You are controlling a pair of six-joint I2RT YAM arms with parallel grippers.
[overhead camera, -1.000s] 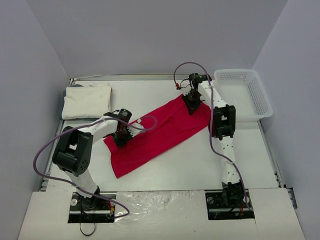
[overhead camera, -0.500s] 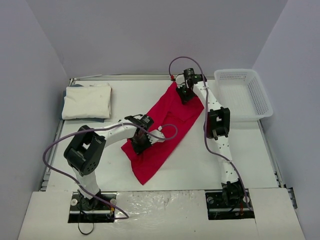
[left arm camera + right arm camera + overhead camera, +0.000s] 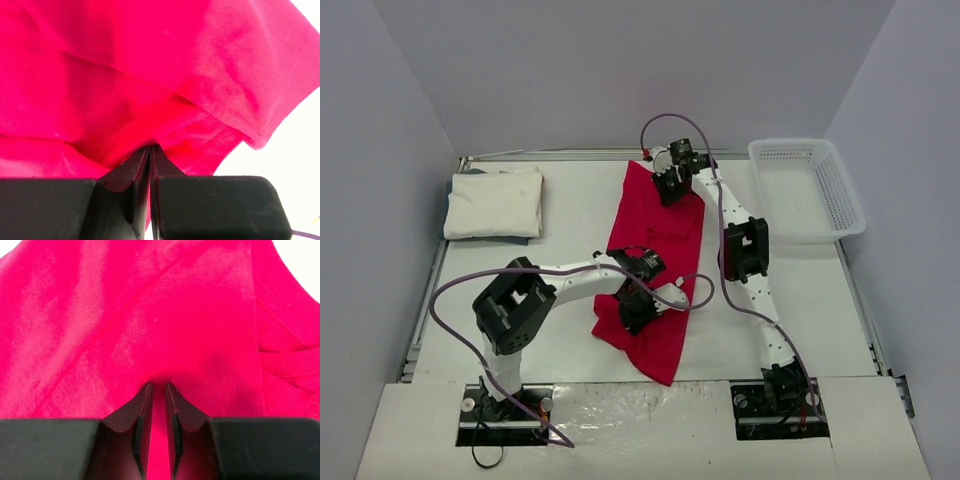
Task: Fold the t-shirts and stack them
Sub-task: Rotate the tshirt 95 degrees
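The red t-shirt lies stretched in a long strip from the back of the table toward the front edge. My left gripper is at its near part, shut on a pinched fold of red cloth at the tips. My right gripper is at the shirt's far end, its jaws a narrow gap apart, with red cloth showing in the gap. The white t-shirt lies folded as a rectangle at the back left, away from both grippers.
A white mesh basket stands at the back right, close to the right arm. Grey walls close in the table on three sides. The left arm's cable loops over the table near the red shirt.
Both arms swung the red shirt round: its near end went right and toward the front, its far end left and back. The right jaws have parted slightly.
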